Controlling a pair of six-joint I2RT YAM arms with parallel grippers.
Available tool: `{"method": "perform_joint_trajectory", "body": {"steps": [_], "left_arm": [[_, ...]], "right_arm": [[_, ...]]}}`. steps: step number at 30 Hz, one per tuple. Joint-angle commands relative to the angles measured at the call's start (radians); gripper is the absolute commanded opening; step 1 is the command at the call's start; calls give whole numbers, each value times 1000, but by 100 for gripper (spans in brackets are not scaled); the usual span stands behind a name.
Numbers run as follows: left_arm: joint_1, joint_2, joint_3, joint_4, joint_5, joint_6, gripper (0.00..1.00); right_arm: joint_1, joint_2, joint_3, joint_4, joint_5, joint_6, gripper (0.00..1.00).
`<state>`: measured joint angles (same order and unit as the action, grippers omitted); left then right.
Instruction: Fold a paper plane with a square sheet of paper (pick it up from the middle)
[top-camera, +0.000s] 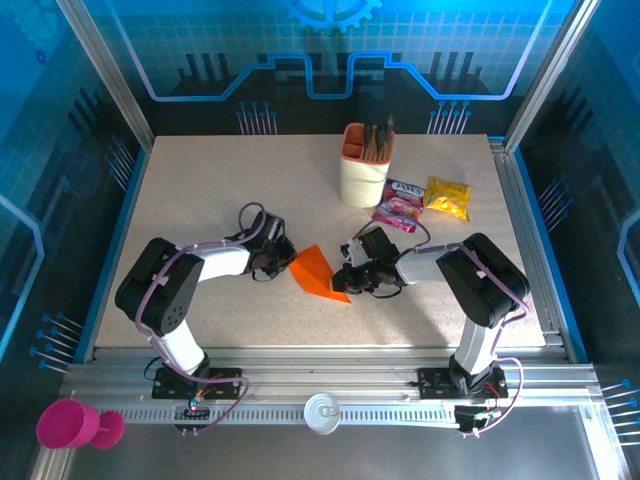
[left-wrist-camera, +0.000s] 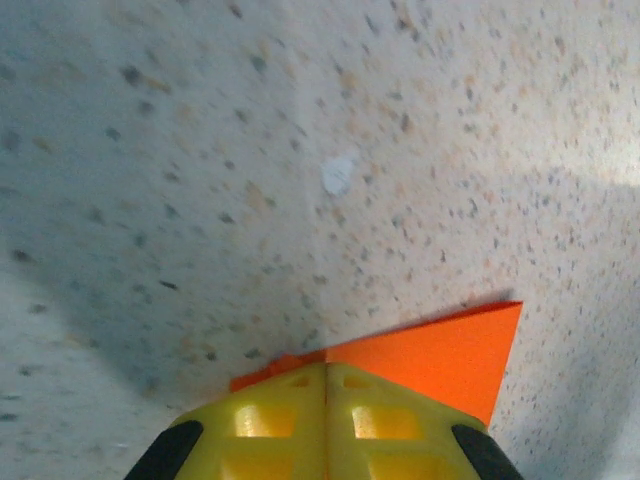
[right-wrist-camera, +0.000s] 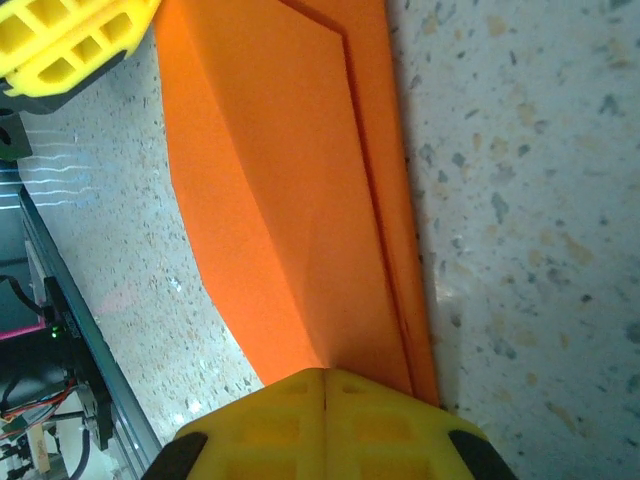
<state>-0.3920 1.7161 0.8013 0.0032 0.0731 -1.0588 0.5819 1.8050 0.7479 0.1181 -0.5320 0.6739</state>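
Observation:
The square sheet of paper (top-camera: 318, 271) is bright orange and folded into a pointed, layered wedge at the middle of the table. My left gripper (top-camera: 286, 262) is shut on its left corner. In the left wrist view the yellow fingertips (left-wrist-camera: 326, 368) meet, with orange paper (left-wrist-camera: 440, 355) sticking out from them to the right. My right gripper (top-camera: 346, 280) is shut on the opposite end. In the right wrist view the paper (right-wrist-camera: 290, 200) bows up from the closed tips (right-wrist-camera: 326, 374) towards the left gripper's fingers (right-wrist-camera: 70, 40). Folded edges run along the paper's right side.
A beige-and-orange pen cup (top-camera: 363, 165) stands behind the paper. Pink (top-camera: 398, 211) and yellow (top-camera: 448, 197) snack packets lie to its right. The speckled table (top-camera: 200, 200) has a metal rail along the front edge. A pink cup (top-camera: 70, 425) sits off the table at the front left.

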Motion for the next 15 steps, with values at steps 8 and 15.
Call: {"method": "perform_joint_trajectory", "body": {"steps": [8, 15], "left_arm": [[133, 47, 40, -211, -208, -29, 7], [153, -38, 49, -129, -158, 71, 7]], "right_arm": [[-19, 117, -95, -199, 169, -2, 0], [-19, 105, -102, -190, 158, 4, 0]]}}
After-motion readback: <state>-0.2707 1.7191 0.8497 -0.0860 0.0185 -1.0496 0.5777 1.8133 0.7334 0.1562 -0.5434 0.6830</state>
